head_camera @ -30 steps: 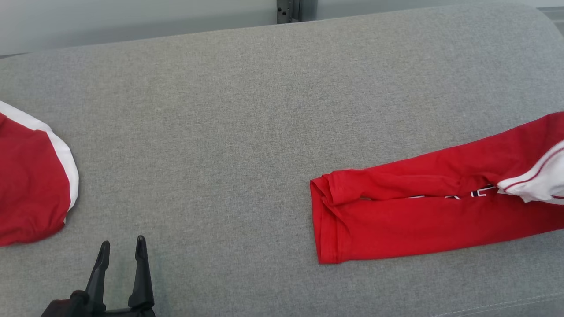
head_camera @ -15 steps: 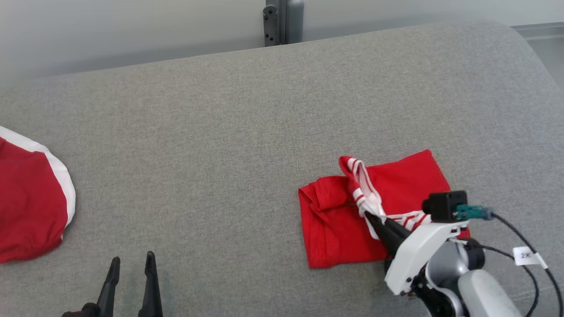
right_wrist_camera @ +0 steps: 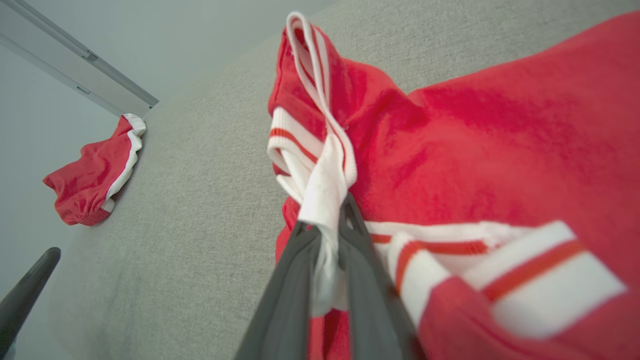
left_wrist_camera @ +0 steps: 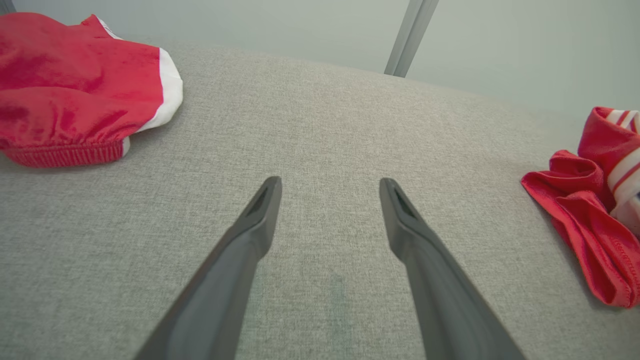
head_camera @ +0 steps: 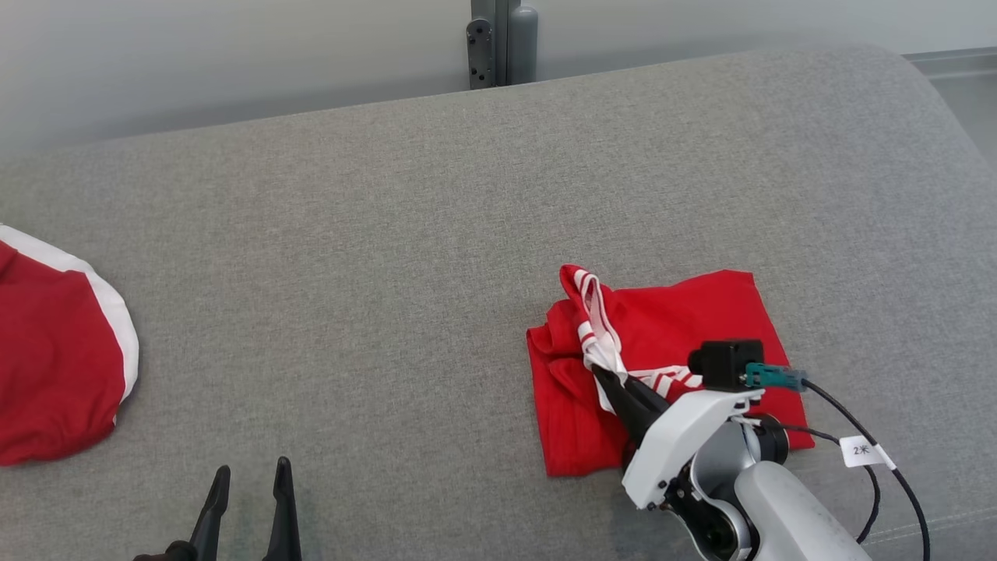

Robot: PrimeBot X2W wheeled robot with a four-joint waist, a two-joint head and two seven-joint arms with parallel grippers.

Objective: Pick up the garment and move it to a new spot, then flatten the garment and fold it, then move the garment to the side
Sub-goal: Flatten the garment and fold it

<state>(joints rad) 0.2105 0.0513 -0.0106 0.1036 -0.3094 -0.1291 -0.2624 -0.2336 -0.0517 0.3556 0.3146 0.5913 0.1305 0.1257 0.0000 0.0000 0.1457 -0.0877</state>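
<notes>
The red garment (head_camera: pixel 685 319) with white striped trim lies doubled over on the grey cushion (head_camera: pixel 389 234), right of centre. My right gripper (head_camera: pixel 604 374) is shut on the white striped trim (right_wrist_camera: pixel 320 175) and holds it lifted above the garment's left part (right_wrist_camera: pixel 475 150). At the lower left my left gripper (head_camera: pixel 249 475) is open and holds nothing, hovering low over bare cushion (left_wrist_camera: pixel 330 186). The garment's bunched left edge (left_wrist_camera: pixel 580 220) lies far to its right in the left wrist view.
A second red piece with a white band (head_camera: pixel 47 366) lies at the cushion's left edge (left_wrist_camera: pixel 75 100) (right_wrist_camera: pixel 95 170). A grey post (head_camera: pixel 502 39) stands behind the cushion against the wall. Bare cushion stretches between the two red pieces.
The garment lay stretched out to the right; now its far end is folded over. My right gripper came into view and carried the striped trim leftward. The camera has also shifted.
</notes>
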